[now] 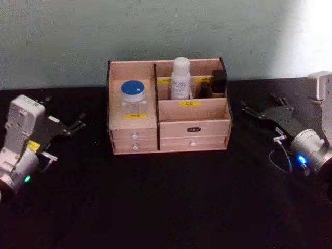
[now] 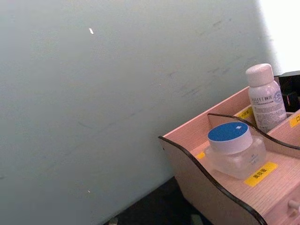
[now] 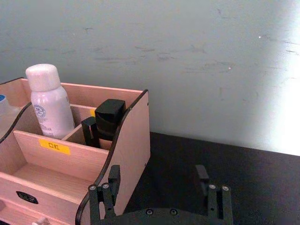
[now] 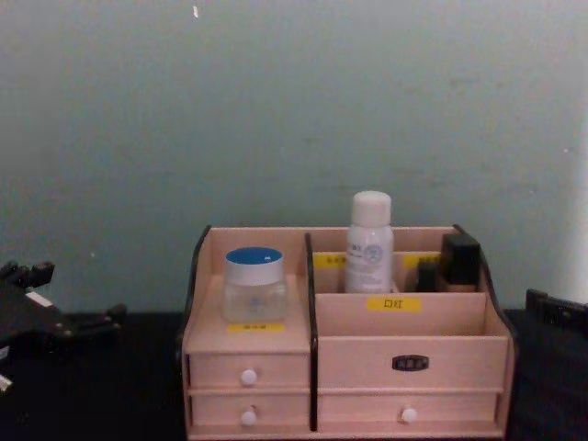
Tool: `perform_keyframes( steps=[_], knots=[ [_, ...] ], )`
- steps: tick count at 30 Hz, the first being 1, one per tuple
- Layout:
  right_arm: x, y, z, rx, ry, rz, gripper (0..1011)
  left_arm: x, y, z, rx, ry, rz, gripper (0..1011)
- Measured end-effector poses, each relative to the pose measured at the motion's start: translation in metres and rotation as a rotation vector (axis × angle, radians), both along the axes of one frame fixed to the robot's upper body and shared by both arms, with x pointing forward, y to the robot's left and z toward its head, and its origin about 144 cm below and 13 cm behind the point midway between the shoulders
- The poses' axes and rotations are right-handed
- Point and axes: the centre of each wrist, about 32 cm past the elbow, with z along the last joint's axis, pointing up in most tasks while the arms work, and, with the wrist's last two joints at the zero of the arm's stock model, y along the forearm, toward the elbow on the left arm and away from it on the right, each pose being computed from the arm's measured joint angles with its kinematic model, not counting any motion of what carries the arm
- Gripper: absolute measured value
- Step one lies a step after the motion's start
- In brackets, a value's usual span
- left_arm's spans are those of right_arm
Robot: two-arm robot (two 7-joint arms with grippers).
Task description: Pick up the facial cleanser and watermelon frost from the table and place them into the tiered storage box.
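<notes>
Black tabletop (image 1: 166,207) carries all: the left pincer (image 1: 72,126), fingers spread and empty, rests well left of the tiered storage box (image 1: 168,136). Inside stand a blue-lidded jar (image 1: 133,97) and white bottle (image 1: 180,78). The right pincer (image 1: 254,111), parted and empty, lies right.

matt pale wood tiered storage box (image 1: 168,132), glossy clear plastic jar (image 1: 133,101)

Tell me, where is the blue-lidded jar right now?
The blue-lidded jar sits in the tiered storage box, in its left compartment, left of the white bottle.
</notes>
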Motion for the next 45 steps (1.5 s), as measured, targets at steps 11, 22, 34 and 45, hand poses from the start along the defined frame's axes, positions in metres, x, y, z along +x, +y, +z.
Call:
perform_keyframes(
  steps=[11, 22, 34, 45],
  knots=[
    [-0.0001, -0.0003, 0.0003, 0.000, -0.002, -0.001, 1002, 0.0000, 0.0000, 0.0000, 0.000, 0.000, 0.000, 1001],
    [-0.0001, -0.0006, 0.0006, 0.000, -0.004, -0.001, 1002, 0.0000, 0.0000, 0.0000, 0.000, 0.000, 0.000, 1001],
    [-0.0001, -0.0006, 0.0006, 0.001, -0.004, -0.002, 1002, 0.0000, 0.0000, 0.0000, 0.000, 0.000, 0.000, 1001],
    [-0.0001, -0.0006, 0.0006, 0.001, -0.004, -0.002, 1002, 0.0000, 0.0000, 0.0000, 0.000, 0.000, 0.000, 1001]
  ],
)
